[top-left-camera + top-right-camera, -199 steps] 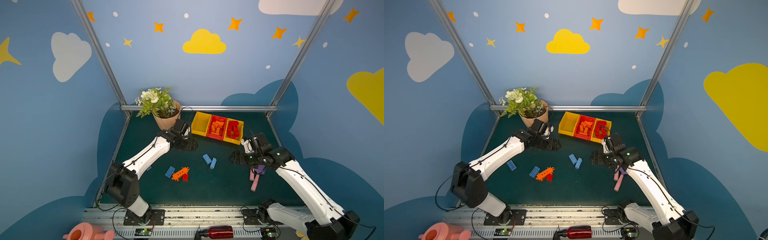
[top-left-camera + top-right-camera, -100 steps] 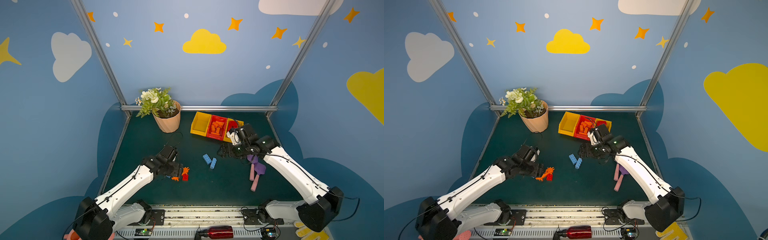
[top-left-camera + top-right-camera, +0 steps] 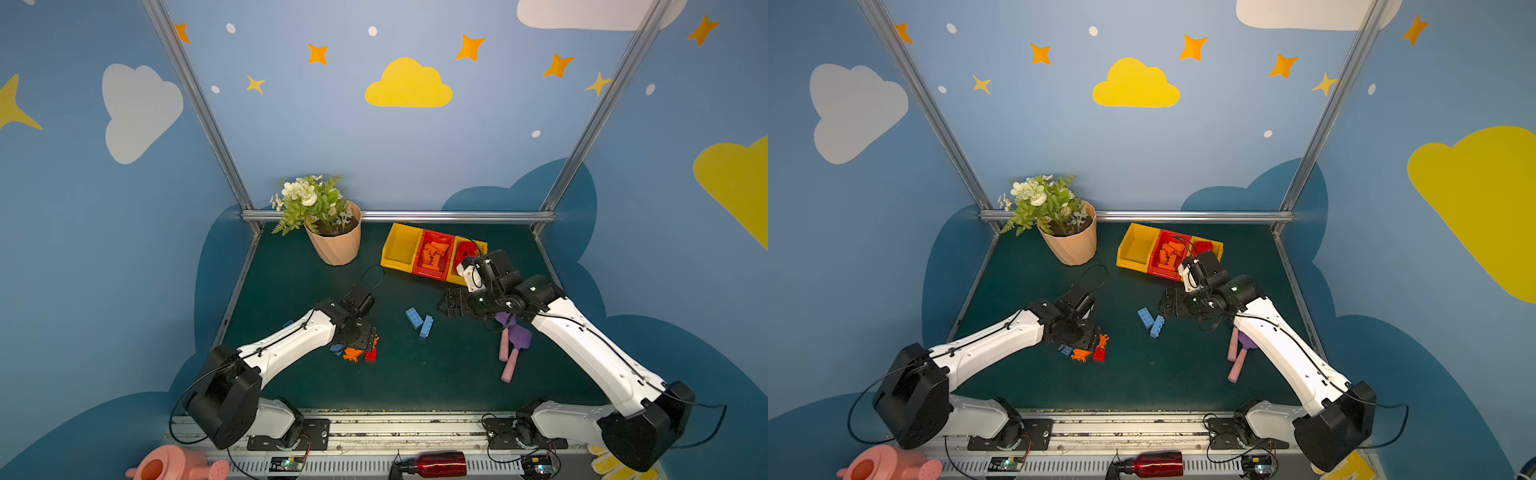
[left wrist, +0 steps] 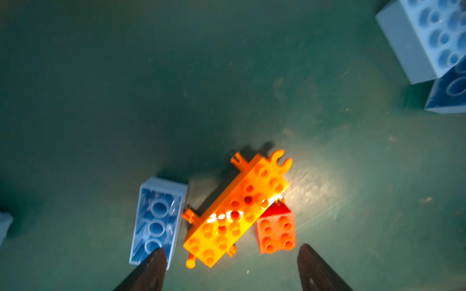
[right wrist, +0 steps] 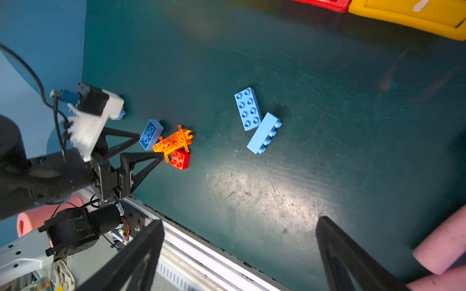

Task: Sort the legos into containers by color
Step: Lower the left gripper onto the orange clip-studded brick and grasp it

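Note:
Three legos lie bunched at the front left: a long orange lego (image 4: 237, 209) (image 3: 352, 354), a small red one (image 4: 276, 233) (image 3: 370, 354) and an upturned blue one (image 4: 157, 221) (image 3: 1064, 349). My left gripper (image 4: 232, 248) (image 3: 365, 340) hangs low over them, open; one fingertip (image 4: 158, 252) overlaps the blue brick's end and the other stands just past the red brick. Two more blue legos (image 3: 414, 318) (image 5: 264, 133) lie mid-table. My right gripper (image 5: 239, 220) (image 3: 446, 305) is open and empty beside them. The containers stand at the back: an empty yellow bin (image 3: 402, 249), a red bin (image 3: 428, 273) with orange legos, and a yellow bin (image 3: 482, 243) with red ones.
A flower pot (image 3: 334, 245) stands at the back left. Two pink-handled pieces with purple heads (image 3: 517, 332) lie under the right arm. Another blue brick (image 3: 288, 323) peeks out beside the left forearm. A pink watering can (image 3: 166, 467) and a red bottle (image 3: 436, 463) sit beyond the front rail.
My left gripper has swung from the back, by the pot and bins, down to the orange, red and blue cluster at the front. The right gripper has shifted slightly left.

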Tool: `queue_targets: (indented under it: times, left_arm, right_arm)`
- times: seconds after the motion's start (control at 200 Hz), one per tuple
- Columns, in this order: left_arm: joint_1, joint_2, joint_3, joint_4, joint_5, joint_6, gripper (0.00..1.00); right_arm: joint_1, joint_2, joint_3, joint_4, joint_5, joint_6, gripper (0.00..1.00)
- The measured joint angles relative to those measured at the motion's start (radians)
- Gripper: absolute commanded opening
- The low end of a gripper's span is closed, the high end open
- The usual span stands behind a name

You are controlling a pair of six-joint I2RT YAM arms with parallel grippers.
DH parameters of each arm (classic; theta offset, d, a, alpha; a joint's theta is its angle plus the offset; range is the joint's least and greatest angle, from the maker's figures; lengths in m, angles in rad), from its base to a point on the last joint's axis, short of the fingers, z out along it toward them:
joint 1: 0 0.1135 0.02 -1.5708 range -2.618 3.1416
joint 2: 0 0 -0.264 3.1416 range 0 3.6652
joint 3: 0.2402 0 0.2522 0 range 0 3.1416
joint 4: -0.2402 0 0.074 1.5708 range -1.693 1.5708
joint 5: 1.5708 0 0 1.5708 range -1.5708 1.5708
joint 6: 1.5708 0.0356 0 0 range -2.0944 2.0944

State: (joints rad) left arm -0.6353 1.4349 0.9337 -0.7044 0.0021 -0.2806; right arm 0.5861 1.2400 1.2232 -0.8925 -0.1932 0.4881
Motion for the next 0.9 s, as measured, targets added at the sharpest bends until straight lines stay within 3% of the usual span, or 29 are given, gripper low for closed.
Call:
queue_targets:
  times: [0.21,0.491,0.791,0.901]
  left_arm:
    - [-0.001,0.139,0.069,0.013,0.008,0.079,0.78]
    - [-0.001,0.224,0.078,0.001,0.018,0.139,0.75]
    - [-0.002,0.348,0.167,-0.037,-0.029,0.165,0.56]
    - [-0.002,0.381,0.203,-0.06,-0.048,0.166,0.54]
  right_arm:
    - [0.0,-0.059,-0.03,-0.014,0.039,0.018,0.92]
    - [-0.01,-0.123,-0.061,-0.05,0.074,0.036,0.92]
    - [-0.018,-0.145,-0.076,-0.059,0.092,0.051,0.92]
    - [-0.023,-0.163,-0.088,-0.063,0.1,0.055,0.92]
